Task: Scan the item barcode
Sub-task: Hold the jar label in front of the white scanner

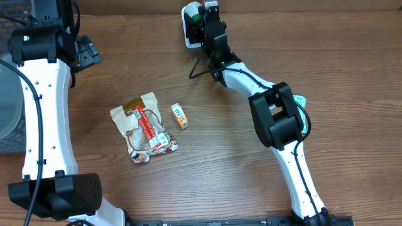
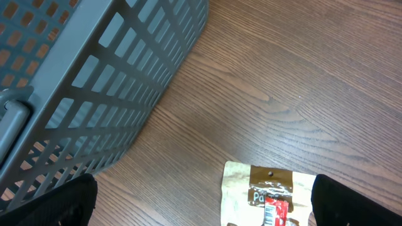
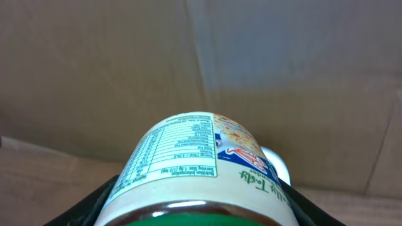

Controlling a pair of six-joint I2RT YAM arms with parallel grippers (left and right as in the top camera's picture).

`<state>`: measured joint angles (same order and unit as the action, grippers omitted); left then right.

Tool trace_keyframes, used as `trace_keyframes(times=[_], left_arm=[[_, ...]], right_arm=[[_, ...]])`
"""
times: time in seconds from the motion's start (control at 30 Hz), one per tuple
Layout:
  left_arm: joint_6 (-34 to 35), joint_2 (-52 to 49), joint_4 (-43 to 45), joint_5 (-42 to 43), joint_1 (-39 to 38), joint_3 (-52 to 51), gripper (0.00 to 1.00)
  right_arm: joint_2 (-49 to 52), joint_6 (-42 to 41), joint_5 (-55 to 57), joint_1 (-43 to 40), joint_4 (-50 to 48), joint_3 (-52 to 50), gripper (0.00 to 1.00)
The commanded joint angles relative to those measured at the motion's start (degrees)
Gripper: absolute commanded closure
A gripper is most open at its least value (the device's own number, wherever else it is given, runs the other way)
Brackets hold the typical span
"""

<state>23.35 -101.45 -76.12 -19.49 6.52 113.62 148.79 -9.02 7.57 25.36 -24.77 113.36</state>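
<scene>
A jar with a pale nutrition label and a green lid (image 3: 188, 163) fills the right wrist view, and my right gripper (image 3: 198, 210) is shut on it, a black finger on each side. Overhead, the jar (image 1: 196, 17) is held at the table's far edge, right against a white scanner (image 1: 187, 30). A white rounded part of the scanner (image 3: 277, 166) shows just behind the jar. No barcode shows on the label. My left gripper (image 1: 88, 53) hangs open at the far left, its fingers (image 2: 66, 201) wide apart over bare wood.
A grey mesh basket (image 2: 94, 81) stands at the table's left edge (image 1: 7, 94). A tan snack pouch with a red packet on it (image 1: 144, 125) lies mid-table, its top edge (image 2: 270, 188) below my left gripper. A small orange box (image 1: 179, 116) lies beside it.
</scene>
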Motion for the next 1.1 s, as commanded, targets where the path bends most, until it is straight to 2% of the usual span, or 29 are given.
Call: trace_keyframes(times=[0.0, 0.2, 0.37, 0.47, 0.67, 0.77, 0.9, 0.97, 1.07], left_arm=[[-0.7, 1.5, 0.0, 0.0, 0.1, 1.2, 0.0], [-0.7, 1.5, 0.0, 0.0, 0.1, 1.2, 0.0], [-0.7, 1.5, 0.0, 0.0, 0.1, 1.2, 0.0], [-0.7, 1.5, 0.0, 0.0, 0.1, 1.2, 0.0], [-0.7, 1.5, 0.0, 0.0, 0.1, 1.2, 0.0], [-0.7, 1.5, 0.0, 0.0, 0.1, 1.2, 0.0], [-0.7, 1.5, 0.0, 0.0, 0.1, 1.2, 0.0], [-0.7, 1.5, 0.0, 0.0, 0.1, 1.2, 0.0], [-0.7, 1.5, 0.0, 0.0, 0.1, 1.2, 0.0]], right_arm=[[0.0, -0.2, 0.5, -0.3, -1.6, 1.4, 0.96], [-2.5, -0.1, 0.5, -0.3, -1.6, 1.4, 0.96], [-10.7, -0.1, 0.6, -0.3, -1.0, 1.4, 0.96], [-16.9, -0.1, 0.5, -0.3, 4.5, 1.4, 0.96], [-30.3, -0.2, 0.5, -0.4, 32.5, 1.4, 0.96], [-35.0, -5.5, 0.6, -1.1, 49.5, 1.4, 0.96], [-37.5, -15.1, 0.5, -3.0, 71.3, 1.4, 0.96], [-37.4, -16.8, 0.3, -4.3, 82.0, 1.3, 0.96], [-36.6, -16.8, 0.1, -5.9, 92.4, -0.9, 0.96]])
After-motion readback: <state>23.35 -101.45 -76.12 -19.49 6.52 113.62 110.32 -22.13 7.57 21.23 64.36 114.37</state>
